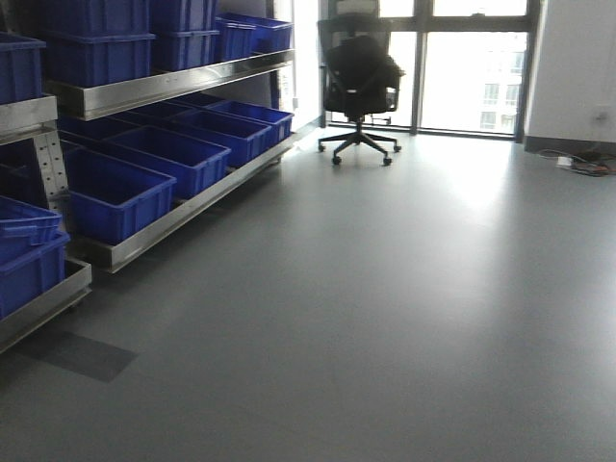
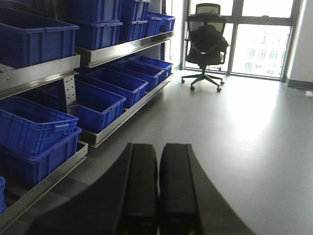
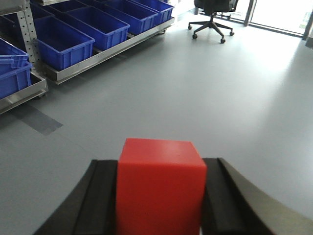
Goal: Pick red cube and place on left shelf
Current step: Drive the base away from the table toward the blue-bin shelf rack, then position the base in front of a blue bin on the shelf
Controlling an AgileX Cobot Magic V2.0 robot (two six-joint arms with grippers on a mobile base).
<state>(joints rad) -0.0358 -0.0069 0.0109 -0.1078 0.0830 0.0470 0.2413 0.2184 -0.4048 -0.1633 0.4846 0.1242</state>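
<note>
Although the front view shows the long shiny stainless steel shelf (image 1: 164,89) at ten o'clock, its dark blue plastic crates (image 1: 154,159) bare inside, only the right wrist view shows the solid red cube (image 3: 160,188), clamped in the right gripper (image 3: 160,213); the fingers of the left gripper (image 2: 158,186) meet, holding nothing.

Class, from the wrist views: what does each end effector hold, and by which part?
The right end effector grips the red cube by its two opposite side faces. The left end effector is shut, holding nothing.

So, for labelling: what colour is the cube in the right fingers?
The cube is red, clearest in the right wrist view.
</note>
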